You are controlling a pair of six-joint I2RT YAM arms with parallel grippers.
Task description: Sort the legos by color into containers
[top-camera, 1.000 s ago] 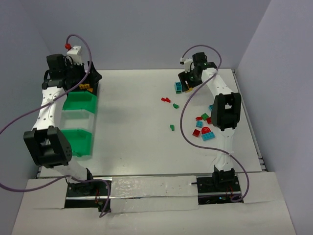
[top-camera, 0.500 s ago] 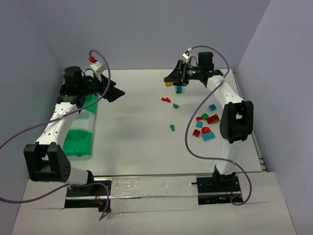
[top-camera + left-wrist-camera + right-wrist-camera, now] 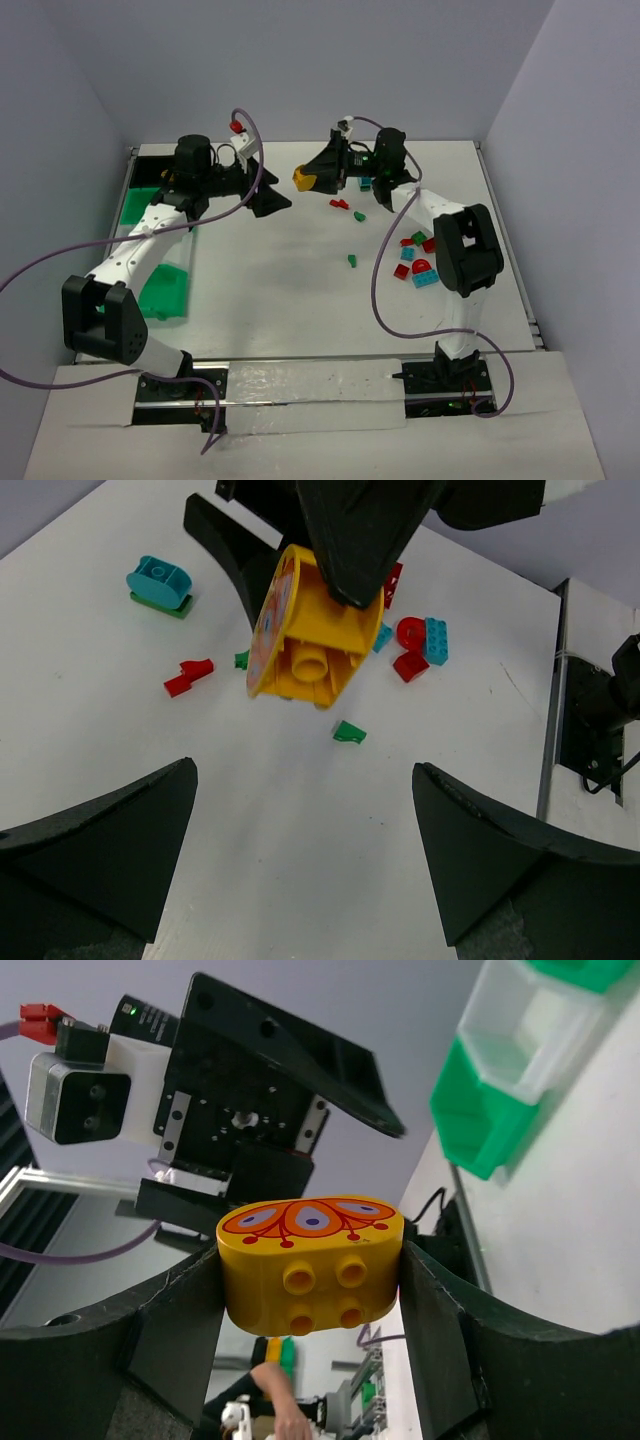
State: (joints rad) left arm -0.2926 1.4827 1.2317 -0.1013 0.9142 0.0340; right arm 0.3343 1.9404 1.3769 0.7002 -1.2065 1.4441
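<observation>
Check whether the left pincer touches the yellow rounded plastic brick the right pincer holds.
Apart. Left wrist view: the left pincer is open, bare white table showing between its fingers and the yellow rounded plastic brick.

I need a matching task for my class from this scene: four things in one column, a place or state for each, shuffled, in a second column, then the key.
Column 1
1. yellow brick
2. left gripper
3. teal rounded brick
4. green bins

Column 2
A. stacked on a green brick
B. along the left edge of the table
C. open, holding nothing
D. clamped in the right gripper, above the table

Pairs: 1-D, 2-C, 3-A, 4-B
</observation>
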